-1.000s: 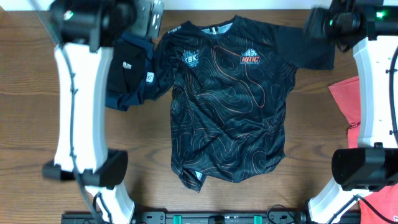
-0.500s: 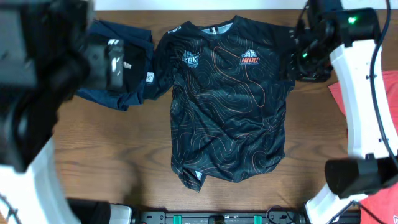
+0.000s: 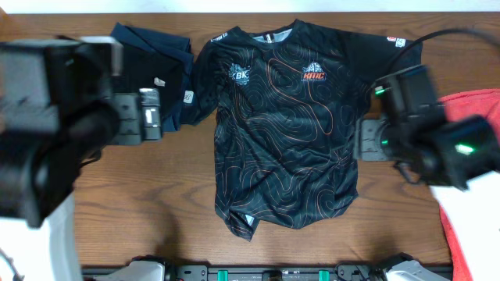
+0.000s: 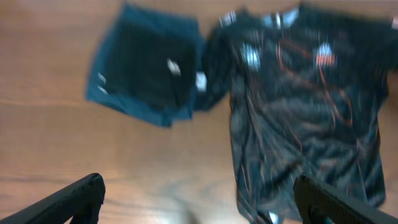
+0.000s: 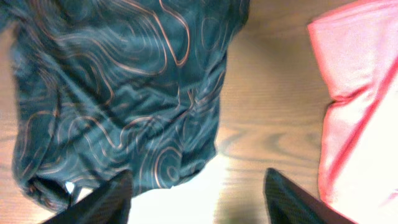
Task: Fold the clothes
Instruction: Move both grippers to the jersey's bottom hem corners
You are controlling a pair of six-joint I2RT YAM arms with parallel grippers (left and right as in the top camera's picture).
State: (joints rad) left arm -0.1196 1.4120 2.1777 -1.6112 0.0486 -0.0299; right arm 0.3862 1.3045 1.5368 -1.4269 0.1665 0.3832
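The jersey (image 3: 289, 125) seems light, limp, slippery — pinch its hem (image 5: 168, 174), just ahead of the right jaws; both jaws stand spread, empty.

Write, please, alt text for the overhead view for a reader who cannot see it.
A black jersey with orange contour lines lies spread flat on a wooden table, folded navy garments against one sleeve and a red garment at the right edge. The blurred left gripper and right gripper hover either side, holding nothing.
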